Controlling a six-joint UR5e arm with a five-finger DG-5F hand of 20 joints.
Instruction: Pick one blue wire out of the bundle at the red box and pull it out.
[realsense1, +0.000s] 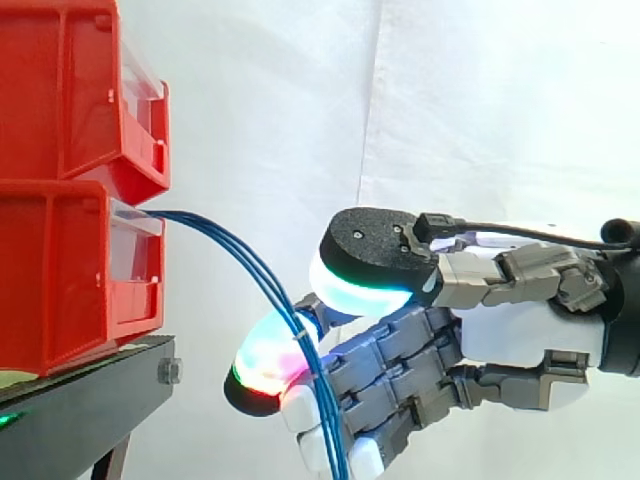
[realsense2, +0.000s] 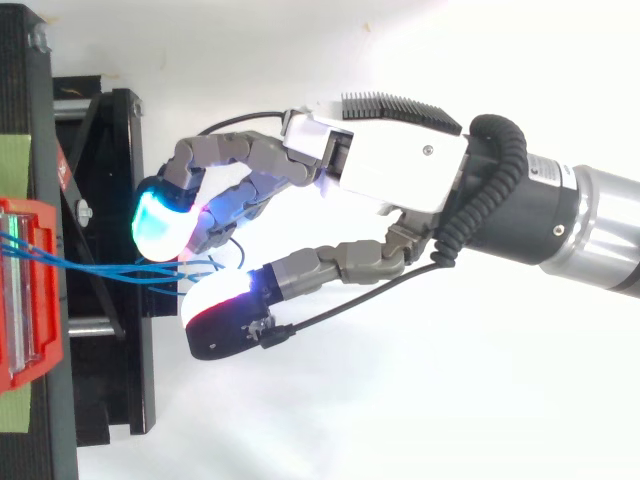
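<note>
1. Red box (realsense1: 60, 270): the lower of two stacked bins on the black stand (realsense1: 90, 400), with the upper red bin (realsense1: 60, 90) above it and the white curtain (realsense1: 480, 100) behind.
2. Bundle of blue wires (realsense1: 243, 252): leaves the front of the red box, arches outward and down, passes through the hand and hangs on below it. Seen from above as several strands lying close together between box and hand.
3. Hand (realsense2: 390, 160): reaches in level toward the box, with its fingers curled round the bundle on the drooping stretch.
   - One fingertip (realsense1: 262, 365) hooked against the wires on the side facing the box.
   - Thumb pad (realsense1: 365, 285) poised above the wires, apparently not pressed down on them.
4. Grasp, as judged: more than one strand probably enclosed. Cannot be told from either view whether a single wire is yet parted from its neighbours.
5. Step in hand, done well:
   - Work one strand, preferably an outer one, clear of the rest.
   - Close the thumb pad against a fingertip on that strand alone.
   - Confirm a firm pinch before any travel, since thin smooth wire likely slips between thick pads.
6. Pull:
   - Draw straight away from the box front, along the line of the wire, slowly and evenly.
   - Avoid sideways drag, which could snag the neighbouring strands.
   - Beware of the light bins shifting on the stand should the wire bind.
</note>
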